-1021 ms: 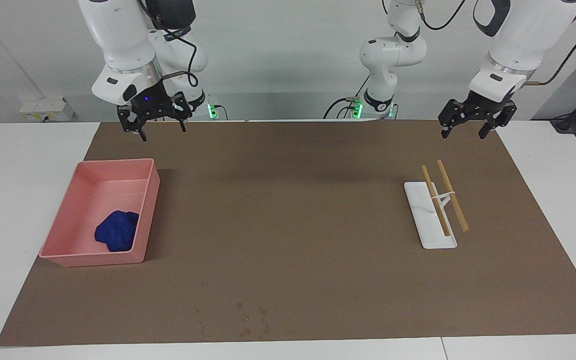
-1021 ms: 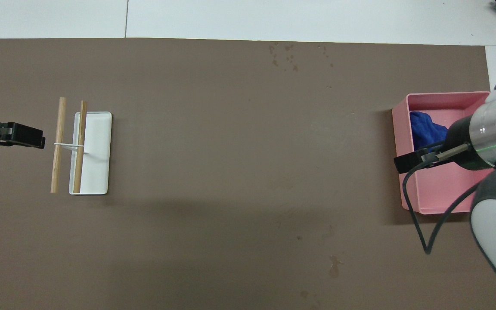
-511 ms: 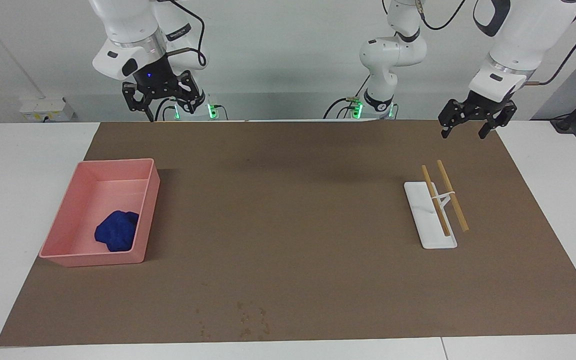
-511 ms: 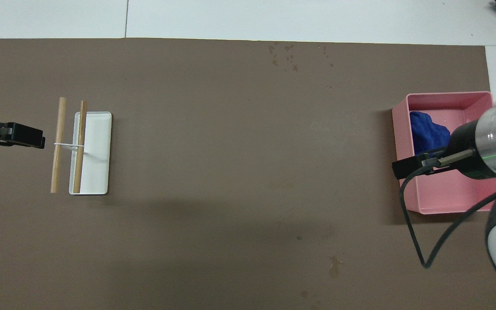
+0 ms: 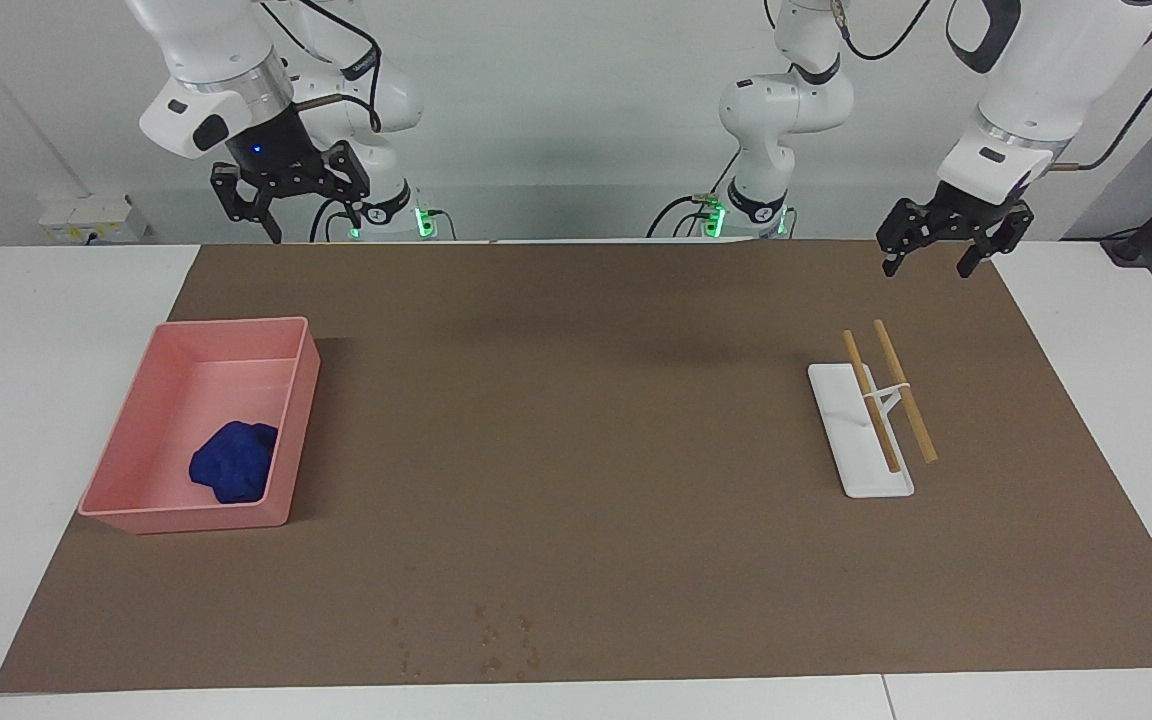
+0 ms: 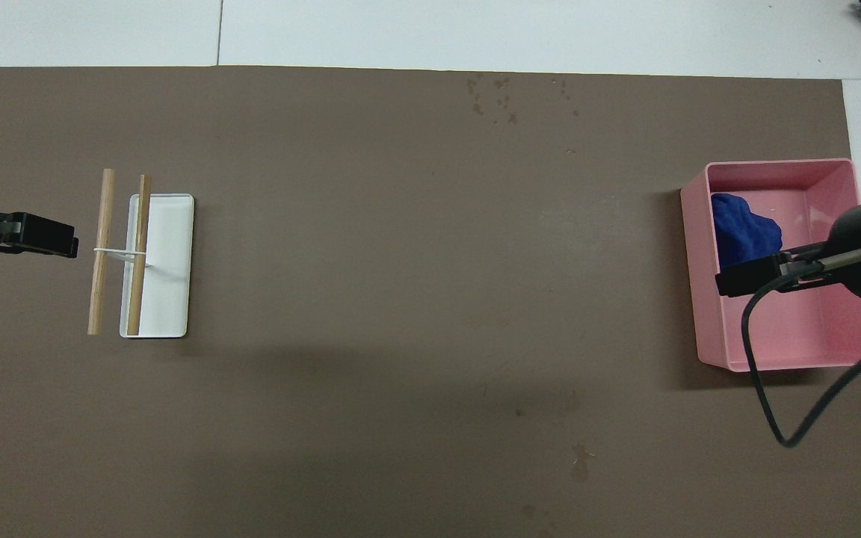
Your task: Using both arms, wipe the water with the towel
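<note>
The deep-blue towel (image 5: 233,462) lies bunched in the pink tray (image 5: 136,440), in the corner farther from the robots; it also shows in the overhead view (image 6: 746,230). I cannot make out a clear oval water blotch; only a small darker stain (image 6: 578,463) shows on the mat nearer to the robots. My right gripper (image 5: 292,207) is open and empty, raised high over the tray, and shows in the overhead view (image 6: 746,281). My left gripper (image 5: 928,262) is open and empty, waiting in the air near the wooden rack (image 5: 886,400).
A cluster of tiny dark specks (image 5: 496,640) sits near the mat's edge farthest from the robots. A white base (image 5: 841,420) with two wooden rods stands toward the left arm's end. The brown mat (image 5: 586,450) covers the white table.
My right gripper has moved only slightly. The left arm has not moved.
</note>
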Robot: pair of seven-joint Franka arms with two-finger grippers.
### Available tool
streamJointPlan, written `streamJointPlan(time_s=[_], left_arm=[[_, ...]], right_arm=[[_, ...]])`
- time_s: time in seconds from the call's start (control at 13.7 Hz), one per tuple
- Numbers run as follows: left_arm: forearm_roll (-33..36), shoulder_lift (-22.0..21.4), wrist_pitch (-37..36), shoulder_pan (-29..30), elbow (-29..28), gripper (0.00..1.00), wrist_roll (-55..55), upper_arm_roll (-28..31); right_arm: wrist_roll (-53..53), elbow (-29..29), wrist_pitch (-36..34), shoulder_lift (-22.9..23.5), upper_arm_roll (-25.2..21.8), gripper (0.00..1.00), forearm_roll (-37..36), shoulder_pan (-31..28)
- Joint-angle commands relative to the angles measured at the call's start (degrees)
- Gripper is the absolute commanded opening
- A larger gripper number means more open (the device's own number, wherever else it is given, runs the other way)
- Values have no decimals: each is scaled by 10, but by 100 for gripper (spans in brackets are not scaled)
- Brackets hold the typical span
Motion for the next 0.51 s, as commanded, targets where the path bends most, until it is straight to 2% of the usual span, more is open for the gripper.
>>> streamJointPlan(time_s=[0.0,0.44], left_arm=[[8,-15,5,2,-16,100,5,-1],[8,-15,5,2,-17,100,5,-1]], right_arm=[[6,-17,55,-7,-8,100,5,8],[4,-9,70,23,-21,100,-28,21]])
